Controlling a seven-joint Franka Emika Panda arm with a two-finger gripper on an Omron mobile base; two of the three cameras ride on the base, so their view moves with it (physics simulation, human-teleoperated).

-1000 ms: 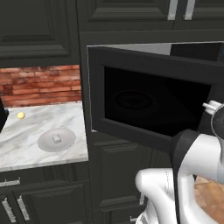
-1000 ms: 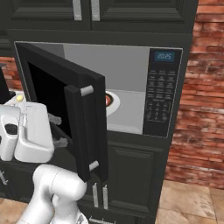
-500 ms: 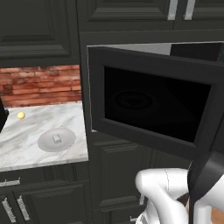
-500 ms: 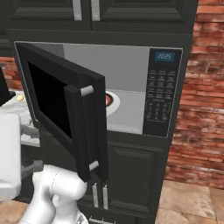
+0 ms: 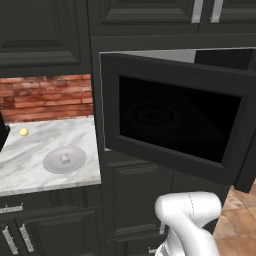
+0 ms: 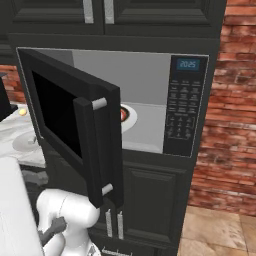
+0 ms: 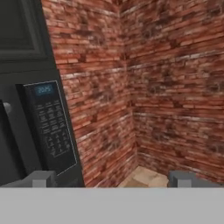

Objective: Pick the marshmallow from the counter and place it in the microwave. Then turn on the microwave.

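The marshmallow (image 5: 65, 158) is a tiny whitish cube lying on a round grey plate (image 5: 55, 164) on the marble counter (image 5: 30, 172), left of the microwave (image 5: 175, 125). The microwave's door (image 6: 75, 120) stands swung open, showing the grey interior and a white plate with a red centre (image 6: 131, 116). Its keypad (image 6: 182, 110) is on the right side. In the hand view my gripper (image 7: 113, 179) is open with nothing between its fingertips (image 7: 43, 178). It faces the keypad (image 7: 52, 127) and a brick corner, far from the marshmallow.
A small yellow ball (image 5: 23, 132) lies on the counter behind the plate. The open door juts out over the floor in front of the dark cabinets (image 5: 135, 200). A red brick wall (image 6: 230, 110) stands right of the microwave, above a tiled floor (image 6: 220, 230).
The arm has swung down and out of the upper part of both base views, leaving its white base links showing. The door, plate and marshmallow have not moved.
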